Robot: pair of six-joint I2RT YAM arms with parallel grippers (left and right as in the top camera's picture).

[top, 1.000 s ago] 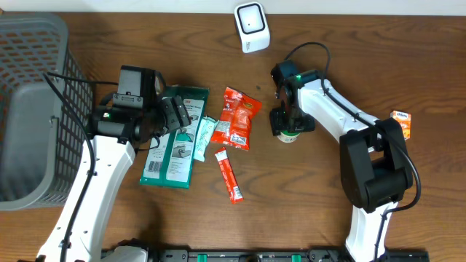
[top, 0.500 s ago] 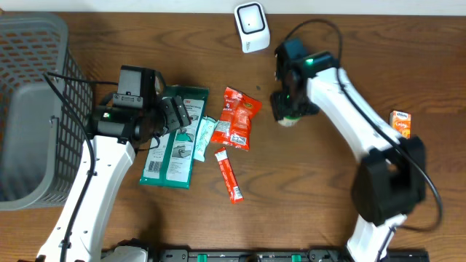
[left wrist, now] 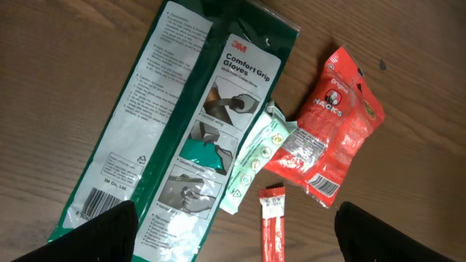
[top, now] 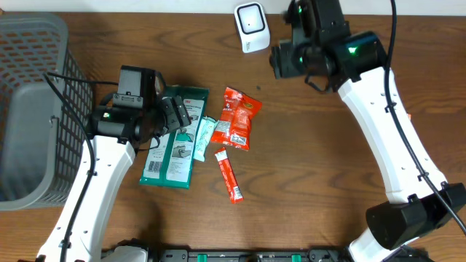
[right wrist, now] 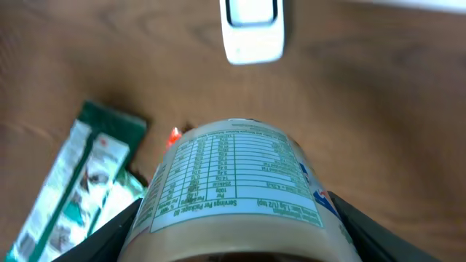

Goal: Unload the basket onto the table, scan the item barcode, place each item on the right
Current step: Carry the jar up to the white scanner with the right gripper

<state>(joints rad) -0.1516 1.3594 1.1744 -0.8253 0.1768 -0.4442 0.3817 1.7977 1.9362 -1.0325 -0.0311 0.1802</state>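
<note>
My right gripper (right wrist: 233, 244) is shut on a beige jar (right wrist: 233, 175) with a white nutrition label, one finger on each side of it. The jar is held in the air with its label facing up. The white barcode scanner (right wrist: 253, 29) stands on the table just beyond it. From overhead, the right gripper (top: 285, 60) hovers just right of the scanner (top: 251, 27), and the jar is hidden under the gripper. My left gripper (top: 171, 113) is open above the green glove packet (left wrist: 182, 124), holding nothing.
Beside the glove packet (top: 175, 145) lie a red candy bag (top: 239, 116), a pale green sachet (top: 204, 137) and a red stick sachet (top: 230, 175). A grey mesh basket (top: 29, 109) fills the left edge. The right arm reaches across the table's right half.
The right arm has lifted the jar off the table and carried it back and up, close to the scanner. The left arm has not moved.
</note>
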